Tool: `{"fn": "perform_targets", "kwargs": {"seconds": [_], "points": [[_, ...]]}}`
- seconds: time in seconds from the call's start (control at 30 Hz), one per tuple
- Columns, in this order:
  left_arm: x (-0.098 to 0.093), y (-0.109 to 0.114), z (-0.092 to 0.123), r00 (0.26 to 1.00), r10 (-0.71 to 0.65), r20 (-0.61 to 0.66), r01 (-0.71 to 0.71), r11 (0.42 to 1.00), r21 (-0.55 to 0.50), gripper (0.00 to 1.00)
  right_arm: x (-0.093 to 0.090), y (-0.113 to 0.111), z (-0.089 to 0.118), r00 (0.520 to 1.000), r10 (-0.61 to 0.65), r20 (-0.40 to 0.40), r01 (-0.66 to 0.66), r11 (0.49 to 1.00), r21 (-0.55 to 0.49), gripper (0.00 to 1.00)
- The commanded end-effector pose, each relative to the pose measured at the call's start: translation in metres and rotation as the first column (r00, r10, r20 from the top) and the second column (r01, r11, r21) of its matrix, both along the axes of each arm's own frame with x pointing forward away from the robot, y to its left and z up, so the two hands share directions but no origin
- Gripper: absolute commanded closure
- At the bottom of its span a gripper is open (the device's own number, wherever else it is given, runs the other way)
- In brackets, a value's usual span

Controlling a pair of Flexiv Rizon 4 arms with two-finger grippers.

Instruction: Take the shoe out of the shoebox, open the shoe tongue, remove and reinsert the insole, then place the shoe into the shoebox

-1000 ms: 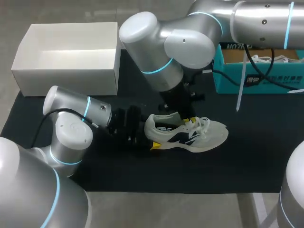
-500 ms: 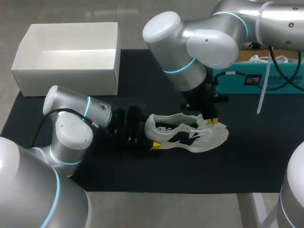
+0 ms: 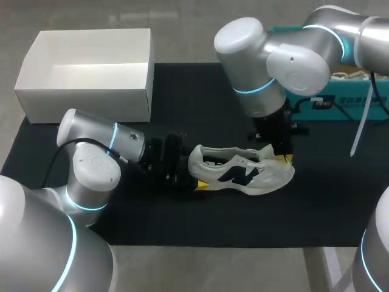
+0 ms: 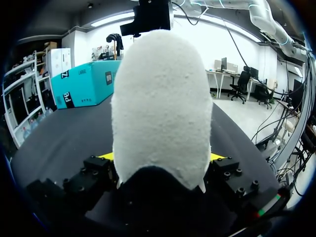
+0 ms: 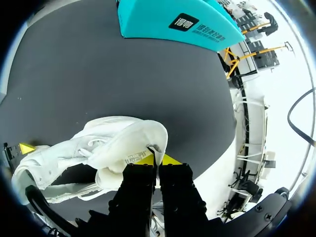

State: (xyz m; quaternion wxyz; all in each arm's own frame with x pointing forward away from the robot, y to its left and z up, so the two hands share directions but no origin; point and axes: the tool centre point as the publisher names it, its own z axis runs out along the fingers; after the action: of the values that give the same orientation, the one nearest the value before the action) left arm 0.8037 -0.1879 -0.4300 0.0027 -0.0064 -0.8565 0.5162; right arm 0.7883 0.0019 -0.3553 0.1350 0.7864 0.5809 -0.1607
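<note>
I see the shoe (image 3: pixel 243 175) on the black mat (image 3: pixel 182 97) in the middle of the table, toe to the right. My left gripper (image 4: pixel 162 157) squeezes its heel from both sides. My right gripper (image 5: pixel 157 159) is closed tight on the tongue (image 5: pixel 143 138), at the far side of the shoe
</note>
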Motion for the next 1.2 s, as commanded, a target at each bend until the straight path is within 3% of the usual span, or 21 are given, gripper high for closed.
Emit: {"fn": "perform_targets", "kwargs": {"seconds": [0.03, 0.2, 0.3, 0.4, 0.43, 0.47, 0.5, 0.7, 0.87, 0.97, 1.1, 1.2], "points": [[0.000, 0.005, -0.004, 1.000, 0.001, 0.001, -0.001, 1.000, 0.002, 1.00, 0.005, -0.012, -0.016, 1.000, 0.002, -0.001, -0.002, 0.999, 0.052, 0.95], [0.000, 0.005, -0.004, 1.000, 0.001, 0.001, -0.001, 1.000, 0.002, 1.00, 0.006, -0.006, -0.028, 1.000, 0.011, -0.016, -0.009, 0.997, 0.075, 0.84], [0.000, 0.005, -0.004, 1.000, 0.001, 0.001, -0.001, 1.000, 0.002, 1.00, 0.006, -0.003, -0.029, 1.000, 0.017, -0.018, -0.015, 0.997, 0.081, 0.63], [0.000, 0.005, -0.004, 1.000, 0.001, 0.001, -0.001, 1.000, 0.002, 1.00, 0.005, -0.001, -0.025, 1.000, 0.020, -0.018, -0.019, 0.997, 0.081, 0.53], [0.000, 0.005, -0.004, 1.000, 0.001, 0.001, -0.001, 1.000, 0.002, 1.00, 0.005, 0.000, -0.023, 1.000, 0.021, -0.016, -0.019, 0.997, 0.081, 0.42], [0.000, 0.005, -0.004, 1.000, 0.001, 0.001, -0.001, 1.000, 0.002, 1.00, 0.004, 0.000, -0.020, 1.000, 0.021, -0.014, -0.020, 0.997, 0.080, 0.12], [0.000, 0.005, -0.004, 1.000, 0.001, 0.001, -0.001, 1.000, 0.002, 1.00, 0.004, 0.001, -0.016, 1.000, 0.021, -0.008, -0.021, 0.997, 0.078, 0.00], [0.000, 0.005, -0.004, 1.000, 0.001, 0.001, -0.001, 1.000, 0.002, 1.00, 0.001, 0.010, 0.012, 0.999, 0.016, 0.043, -0.019, 0.997, 0.072, 0.00], [0.000, 0.005, -0.004, 1.000, 0.001, 0.001, -0.001, 1.000, 0.002, 1.00, 0.003, 0.029, 0.057, 0.977, 0.056, 0.205, -0.091, 0.982, 0.165, 0.00], [0.000, 0.005, -0.004, 1.000, 0.001, 0.001, -0.001, 1.000, 0.002, 1.00, 0.009, 0.042, 0.079, 0.928, 0.191, 0.318, -0.267, 0.939, 0.216, 0.00], [0.000, 0.005, -0.004, 1.000, 0.001, 0.001, -0.001, 1.000, 0.002, 1.00, 0.018, 0.055, 0.099, 0.846, 0.376, 0.379, -0.470, 0.860, 0.198, 0.00], [0.000, 0.005, -0.004, 1.000, 0.001, 0.001, -0.001, 1.000, 0.002, 1.00, 0.022, 0.065, 0.112, 0.759, 0.514, 0.399, -0.614, 0.769, 0.179, 0.00]]}}
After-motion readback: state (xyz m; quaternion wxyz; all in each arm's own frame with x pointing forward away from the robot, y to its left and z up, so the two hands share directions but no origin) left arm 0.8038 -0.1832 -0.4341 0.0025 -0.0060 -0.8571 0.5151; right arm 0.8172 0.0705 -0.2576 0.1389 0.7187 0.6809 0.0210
